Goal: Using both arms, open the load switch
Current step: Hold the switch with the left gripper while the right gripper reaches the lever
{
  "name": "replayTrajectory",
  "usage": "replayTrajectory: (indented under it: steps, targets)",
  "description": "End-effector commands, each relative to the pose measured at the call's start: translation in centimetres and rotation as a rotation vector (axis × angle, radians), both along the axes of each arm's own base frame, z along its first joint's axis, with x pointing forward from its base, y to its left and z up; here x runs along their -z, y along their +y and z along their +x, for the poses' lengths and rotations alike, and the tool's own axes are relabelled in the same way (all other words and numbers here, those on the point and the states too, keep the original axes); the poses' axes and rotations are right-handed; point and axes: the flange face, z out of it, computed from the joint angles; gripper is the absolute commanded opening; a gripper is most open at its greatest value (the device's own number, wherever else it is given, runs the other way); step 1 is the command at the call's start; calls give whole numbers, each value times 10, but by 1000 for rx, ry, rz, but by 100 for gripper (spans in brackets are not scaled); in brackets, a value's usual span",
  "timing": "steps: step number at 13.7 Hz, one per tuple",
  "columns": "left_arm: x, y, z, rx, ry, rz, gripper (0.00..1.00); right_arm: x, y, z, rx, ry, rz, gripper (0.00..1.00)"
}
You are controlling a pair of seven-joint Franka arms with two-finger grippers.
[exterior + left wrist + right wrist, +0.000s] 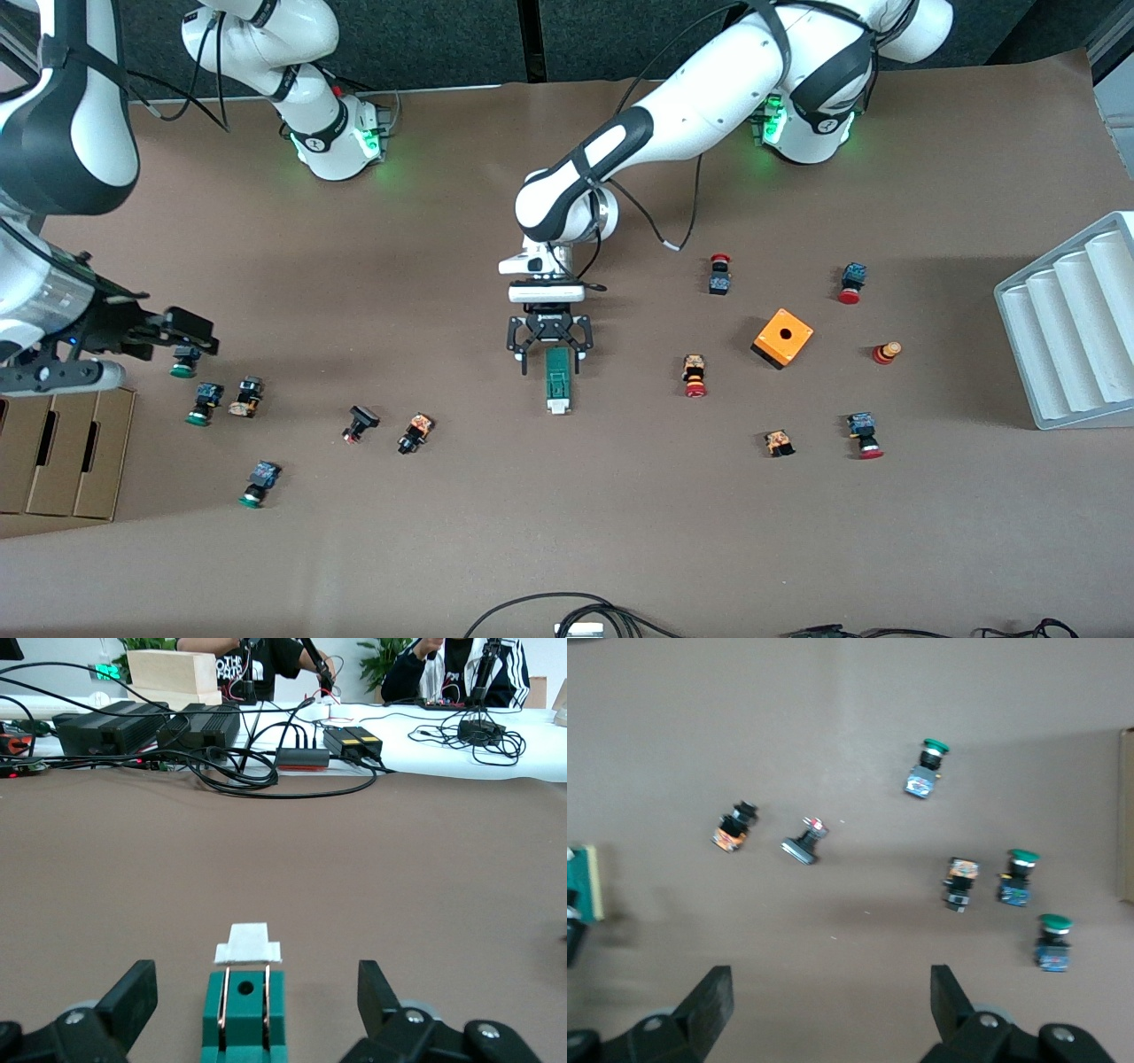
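Note:
The load switch [557, 379] lies at mid-table, a narrow dark-green block whose white end piece [557, 406] is nearer the front camera. My left gripper [550, 358] is above the switch's green end, open, one finger on each side with a gap to the block. In the left wrist view the switch [246, 1014] sits between the open fingers [133, 992] of the left gripper [257, 985], copper strips showing on top. My right gripper [200, 335] hangs open and empty over the green-capped buttons at the right arm's end. In its wrist view the right gripper [830, 992] holds nothing.
Small push buttons [416, 432] are scattered toward both ends of the table. An orange cube box [782, 337] and a grey ribbed rack [1072, 328] lie toward the left arm's end. A cardboard box [62, 452] is at the right arm's end. Cables [567, 611] run along the front edge.

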Motion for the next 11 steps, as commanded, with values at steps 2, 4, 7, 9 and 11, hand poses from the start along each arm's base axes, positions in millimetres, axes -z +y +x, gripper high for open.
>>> replayTrajectory:
  steps: [2,4,7,9,11]
  targets:
    - [13,-5,-6,-9,-73,-22,100,15,57,34,143,12,-1,99]
    - [21,-4,-8,-30,-90,-20,100,22,94,50,243,19,24,99]
    - [32,-9,-24,-22,-92,-8,100,35,152,63,379,20,43,98]
    - [42,-10,-32,-32,-100,-9,100,44,181,64,505,30,95,98]
    - [46,-11,-38,-34,-101,-13,100,58,207,66,652,55,135,98]
